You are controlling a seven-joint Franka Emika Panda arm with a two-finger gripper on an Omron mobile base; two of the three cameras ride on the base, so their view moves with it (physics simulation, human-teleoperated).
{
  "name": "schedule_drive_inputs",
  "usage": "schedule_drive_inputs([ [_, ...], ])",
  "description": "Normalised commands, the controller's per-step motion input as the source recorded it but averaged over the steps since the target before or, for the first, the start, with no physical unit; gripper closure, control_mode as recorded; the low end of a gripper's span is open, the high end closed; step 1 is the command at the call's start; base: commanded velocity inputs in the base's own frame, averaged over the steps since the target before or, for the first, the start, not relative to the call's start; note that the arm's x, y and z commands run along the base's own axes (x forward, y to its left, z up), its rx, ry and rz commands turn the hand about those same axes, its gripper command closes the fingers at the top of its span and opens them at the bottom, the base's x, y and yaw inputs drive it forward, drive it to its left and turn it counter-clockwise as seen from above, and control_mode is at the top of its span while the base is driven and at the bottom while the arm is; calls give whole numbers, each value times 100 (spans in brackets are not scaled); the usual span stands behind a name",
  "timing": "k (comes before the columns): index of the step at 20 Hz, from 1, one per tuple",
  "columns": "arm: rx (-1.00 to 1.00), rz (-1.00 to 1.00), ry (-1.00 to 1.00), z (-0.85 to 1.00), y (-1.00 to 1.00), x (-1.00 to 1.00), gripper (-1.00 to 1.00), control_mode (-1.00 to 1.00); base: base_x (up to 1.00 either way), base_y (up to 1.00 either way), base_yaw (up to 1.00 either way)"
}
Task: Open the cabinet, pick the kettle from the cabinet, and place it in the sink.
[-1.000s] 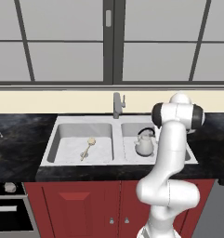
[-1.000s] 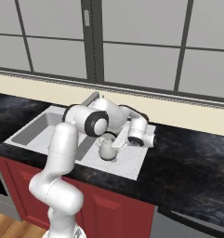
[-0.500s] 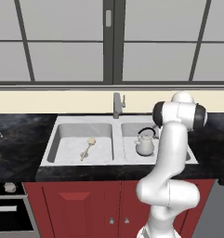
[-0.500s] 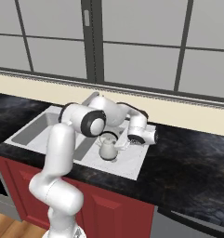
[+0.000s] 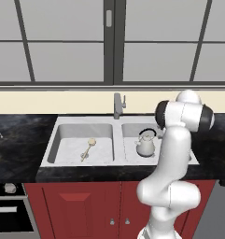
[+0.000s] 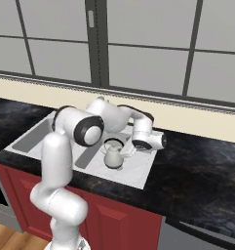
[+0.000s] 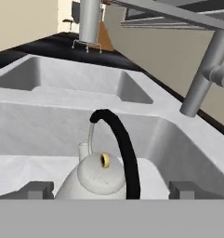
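The kettle stands upright in the right bowl of the sink, its black handle arching over the lid. In the right base view my gripper hovers just right of the kettle, low over the sink. From the hand view the kettle sits close between and just beyond my two fingertips, with the gripper open and gaps on both sides of the handle. The sink wall rises behind it. The cabinet is out of the hand view.
The faucet stands at the sink's middle, close behind and left of the kettle, and shows as a grey post in the hand view. A wooden utensil lies in the left bowl. Black counter surrounds the sink; a stove sits lower left.
The jaws have spread wide and let go of the kettle's handle. The kettle stays standing in the right bowl, and the hand has eased slightly away from it.
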Motion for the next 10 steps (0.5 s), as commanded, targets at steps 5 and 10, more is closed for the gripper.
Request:
schedule_drive_inputs([
  [5, -6, -2, -15, 44, 5, -48, -100, -100, 0, 0, 0],
  [10, -22, 0, -10, 40, 10, -34, -100, -100, 0, 0, 0],
])
